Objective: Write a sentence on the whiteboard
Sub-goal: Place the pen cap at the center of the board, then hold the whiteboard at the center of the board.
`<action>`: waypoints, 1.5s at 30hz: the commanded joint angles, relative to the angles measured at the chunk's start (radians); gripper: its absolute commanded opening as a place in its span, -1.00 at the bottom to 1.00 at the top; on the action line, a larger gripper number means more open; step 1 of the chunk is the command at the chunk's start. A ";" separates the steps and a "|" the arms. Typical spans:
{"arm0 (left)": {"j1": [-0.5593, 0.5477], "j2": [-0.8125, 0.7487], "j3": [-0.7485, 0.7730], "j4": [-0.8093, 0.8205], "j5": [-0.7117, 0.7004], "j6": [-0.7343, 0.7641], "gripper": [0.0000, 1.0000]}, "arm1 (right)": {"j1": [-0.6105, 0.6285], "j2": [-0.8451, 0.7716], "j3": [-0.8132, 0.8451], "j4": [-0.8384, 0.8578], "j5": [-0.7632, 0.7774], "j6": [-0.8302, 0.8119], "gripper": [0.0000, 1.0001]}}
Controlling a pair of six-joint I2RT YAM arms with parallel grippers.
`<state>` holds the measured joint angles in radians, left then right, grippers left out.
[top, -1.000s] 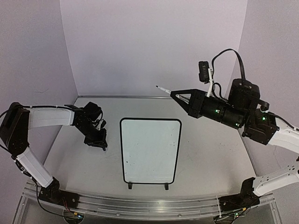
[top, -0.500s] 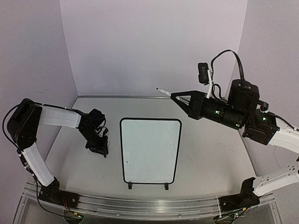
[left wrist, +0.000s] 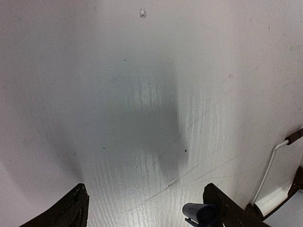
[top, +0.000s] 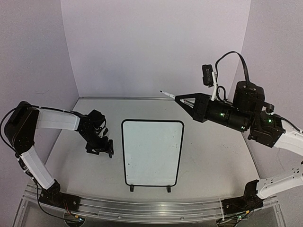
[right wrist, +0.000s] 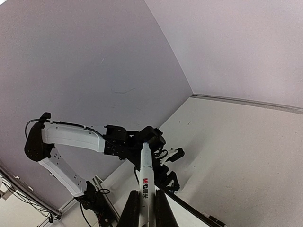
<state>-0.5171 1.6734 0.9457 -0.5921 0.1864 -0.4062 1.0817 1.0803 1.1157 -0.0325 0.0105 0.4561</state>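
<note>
Right tool (top: 182, 100) was up high, clenched on the marker (top: 166, 93)! Left tool (top: 100, 150) hung spread wide, low over the table (top: 213, 151), beside the whiteboard (top: 152, 153) lying mid-table.

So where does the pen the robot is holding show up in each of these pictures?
Top external: the marker sticks out of the right tool, upper middle, in the air beyond the whiteboard.
Right wrist: marker at bottom centre, pointing up.
Left wrist: not in it.
Shared landmark: the left tool, seen behind the marker in the right wrist view.
</note>
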 commanded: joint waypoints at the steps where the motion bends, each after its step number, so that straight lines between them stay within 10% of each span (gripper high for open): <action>1: 0.003 -0.103 -0.006 0.013 -0.069 -0.017 0.71 | 0.001 -0.038 -0.008 -0.005 -0.003 -0.008 -1.00; 12: 0.002 -0.447 0.125 -0.130 -0.192 0.092 0.78 | 0.011 -0.052 -0.008 -0.025 -0.106 -0.046 -1.00; 33: 0.022 -0.570 0.099 0.139 0.615 0.361 0.81 | 0.256 0.058 -0.132 0.006 0.205 -0.067 -1.00; 45: 0.010 -0.526 0.099 0.068 0.707 0.495 0.79 | 0.261 0.132 -0.116 0.098 0.147 -0.072 -1.00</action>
<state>-0.5006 1.1230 1.0382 -0.5166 0.8502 0.0140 1.3361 1.1983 0.9794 -0.0037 0.1707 0.3904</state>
